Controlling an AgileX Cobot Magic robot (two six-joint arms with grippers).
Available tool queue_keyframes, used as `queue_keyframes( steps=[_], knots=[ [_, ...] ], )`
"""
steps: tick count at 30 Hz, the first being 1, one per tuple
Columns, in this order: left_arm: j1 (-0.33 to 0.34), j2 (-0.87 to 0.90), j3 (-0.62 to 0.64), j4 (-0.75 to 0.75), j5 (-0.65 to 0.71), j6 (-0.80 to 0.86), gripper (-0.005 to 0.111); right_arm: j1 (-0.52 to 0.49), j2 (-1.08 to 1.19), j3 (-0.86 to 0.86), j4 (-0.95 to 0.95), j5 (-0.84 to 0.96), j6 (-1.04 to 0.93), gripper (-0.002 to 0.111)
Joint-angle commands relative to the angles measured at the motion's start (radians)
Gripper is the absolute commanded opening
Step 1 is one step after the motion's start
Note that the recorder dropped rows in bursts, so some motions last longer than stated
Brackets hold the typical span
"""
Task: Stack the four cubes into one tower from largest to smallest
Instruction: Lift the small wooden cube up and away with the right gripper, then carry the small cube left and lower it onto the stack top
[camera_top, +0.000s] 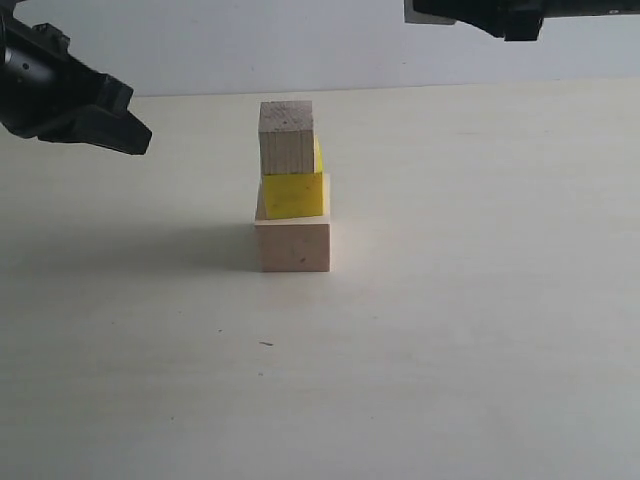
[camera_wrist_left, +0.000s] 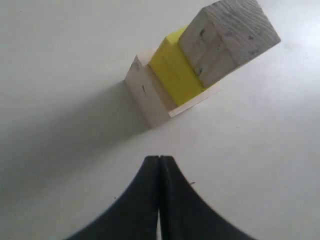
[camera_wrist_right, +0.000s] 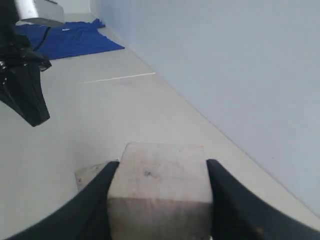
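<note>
Pale wood cube (camera_wrist_right: 159, 185) grasped between right fingers (camera_wrist_right: 235, 210) (left fingers (camera_wrist_left: 145, 200) clenched, empty), three-cube tower (camera_top: 293, 195) standing on table (camera_top: 450, 350).

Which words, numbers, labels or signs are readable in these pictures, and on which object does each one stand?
There is no readable text anywhere.
The large wood cube, medium wood cube and small wood cube show only grain and small dark specks.
The yellow cube and blue cloth are plain.

A: Cubes?
B: Large cube (camera_top: 292, 246), pale wood; yellow cube (camera_top: 294, 194), bright yellow; medium cube (camera_top: 286, 140), pale wood, grey grained top; small cube (camera_wrist_right: 160, 187), pale wood.
A: Remainder?
B: Left gripper (camera_wrist_left: 159, 159), right gripper (camera_wrist_right: 161, 167): black. Table (camera_top: 480, 330), cream. Cloth (camera_wrist_right: 70, 40), blue.
</note>
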Motion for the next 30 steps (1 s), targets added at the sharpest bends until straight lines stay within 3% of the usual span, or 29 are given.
queue_keyframes(
  steps=[1, 6, 14, 30],
  knots=[
    [0.000, -0.008, 0.002, -0.003, -0.010, 0.004, 0.000, 0.002, 0.015, -0.002, 0.051, 0.047, -0.058, 0.000],
    [0.000, -0.008, 0.002, -0.003, -0.015, 0.004, 0.000, 0.051, 0.118, -0.042, 0.115, 0.047, -0.144, 0.000],
    [0.000, -0.008, 0.002, -0.003, -0.015, 0.004, 0.000, 0.210, 0.185, -0.158, 0.021, 0.047, -0.144, 0.000],
    [0.000, -0.008, 0.002, 0.065, -0.074, 0.004, 0.000, 0.260, 0.274, -0.184, 0.016, 0.047, -0.142, 0.000]
  ],
)
